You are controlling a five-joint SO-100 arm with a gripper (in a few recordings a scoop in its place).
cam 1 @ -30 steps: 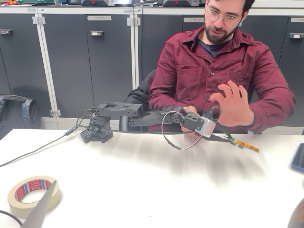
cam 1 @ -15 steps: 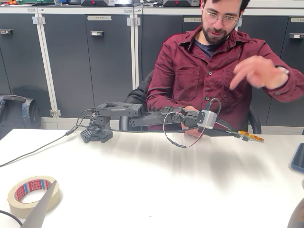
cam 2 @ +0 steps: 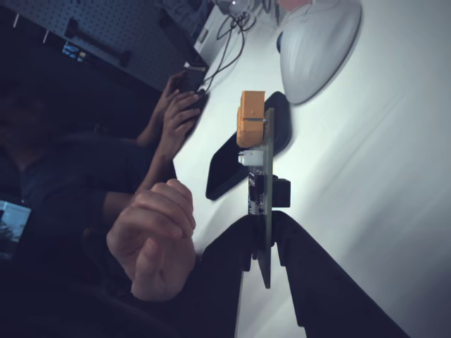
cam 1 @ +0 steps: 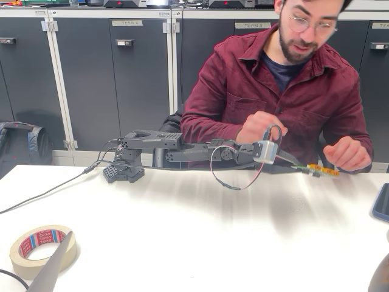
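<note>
**Fixed view, then wrist view: a small circuit board pinched by one end**

Fixed view: the black arm [cam 1: 182, 149] reaches out low and almost level from its base [cam 1: 124, 165] at the far edge of the white table [cam 1: 182, 237]; the gripper [cam 1: 301, 168] hangs just above the tabletop on the picture's right, clenched on a thin circuit board [cam 1: 321, 171] that juts out beyond the fingertips; a red cable [cam 1: 234, 182] droops in a loop below the wrist, slack enough that it looks unlikely to drag on the arm. A person in a dark red shirt sits behind the table; one hand [cam 1: 347, 154] rests near the board's free end, apart from it, and the other hand [cam 1: 258, 126] is raised behind the wrist. A tape roll [cam 1: 41, 248] lies at the near left corner, partly hidden by a grey bar.

Wrist view: both fingers close on the bare lower end of the circuit board [cam 2: 266, 184], which stands edge-on between them; the grip sits there, I judge, so that the orange connector [cam 2: 250, 118] and the small parts stay clear of the gripper [cam 2: 264, 227]. A loosely curled hand [cam 2: 155, 236] is just beside the left finger, not touching the board; a dark flat device [cam 2: 229, 169] lies on the table behind it.
</note>
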